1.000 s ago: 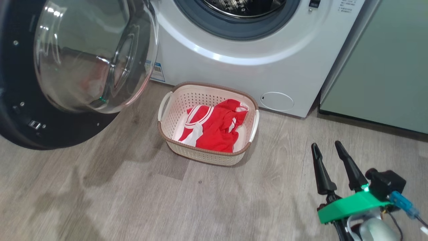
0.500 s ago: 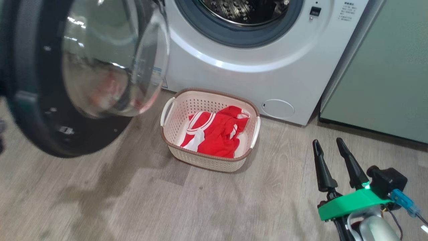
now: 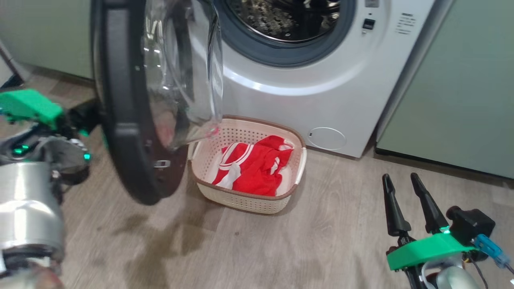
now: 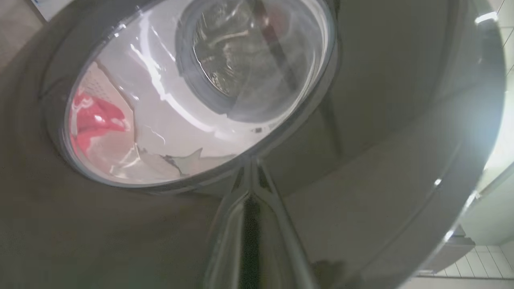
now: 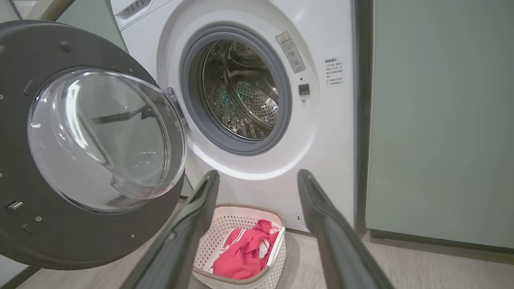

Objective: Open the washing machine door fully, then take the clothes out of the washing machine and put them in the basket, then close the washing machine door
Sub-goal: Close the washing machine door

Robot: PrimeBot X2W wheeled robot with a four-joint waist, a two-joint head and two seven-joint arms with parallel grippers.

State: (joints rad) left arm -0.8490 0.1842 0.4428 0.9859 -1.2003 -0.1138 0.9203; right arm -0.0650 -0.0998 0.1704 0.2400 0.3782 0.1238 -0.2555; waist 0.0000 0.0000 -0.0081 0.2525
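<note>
Left gripper point(image 4: 251, 172) was clenched, tips at washing machine door point(image 3: 120, 120); right gripper point(image 3: 399, 177) hung spread. Steady push near latch edge seemed wise.

Washing machine door point(image 5: 92, 140): glossy black rim, smooth clear glass. Washing machine point(image 3: 281, 100): glossy white casing, matt grey rubber ring point(image 5: 241, 146), perforated steel drum point(image 5: 245, 96). Basket point(image 3: 241, 202): perforated cream plastic. Clothes point(image 3: 253, 168): soft red cloth. Floor point(image 3: 281, 249): matt wood-grain.

Grey-brown wood-grain plank floor point(image 3: 281, 249) meets the tall, smooth pale green cabinet point(image 3: 461, 80); darker floor patches point(image 3: 160, 241) lie well left of that cabinet.
</note>
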